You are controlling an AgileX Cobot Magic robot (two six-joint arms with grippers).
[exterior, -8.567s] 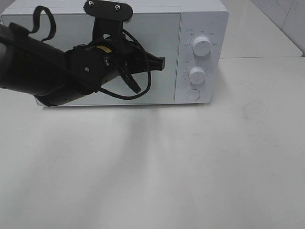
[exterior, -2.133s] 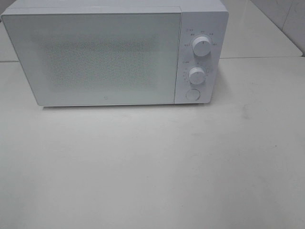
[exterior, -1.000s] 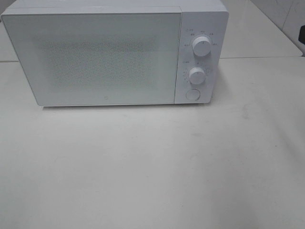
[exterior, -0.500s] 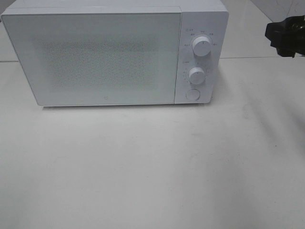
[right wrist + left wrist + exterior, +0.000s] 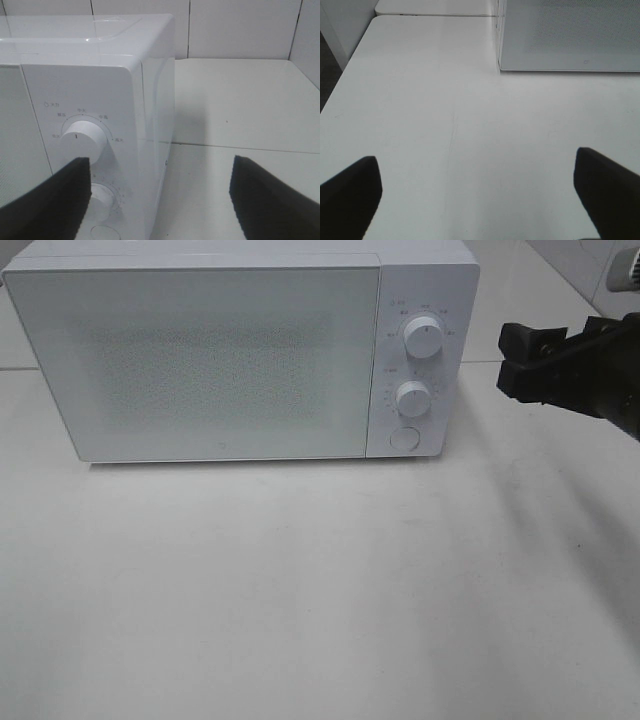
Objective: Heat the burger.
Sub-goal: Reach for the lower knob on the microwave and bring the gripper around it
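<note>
The burger is out of view; nothing of it shows in any frame. The white microwave (image 5: 200, 360) stands at the back of the table with its door shut. Its control panel has an upper knob (image 5: 424, 337), a lower knob (image 5: 412, 397) and a round button (image 5: 403, 438). My right gripper (image 5: 508, 362) is open and empty. It hovers to the right of the panel at knob height, apart from it. In the right wrist view the right gripper (image 5: 160, 160) faces the upper knob (image 5: 82, 142). My left gripper (image 5: 475, 155) is open and empty above the table, left of the microwave (image 5: 570, 35).
The white table (image 5: 320, 590) stretches in front of the microwave. Its left edge (image 5: 340, 85) shows in the left wrist view. A tiled wall (image 5: 240, 25) stands behind the table.
The left arm, earlier in front of the microwave door, has left the exterior view. The right gripper has come in from the right edge and moved left toward the control panel.
</note>
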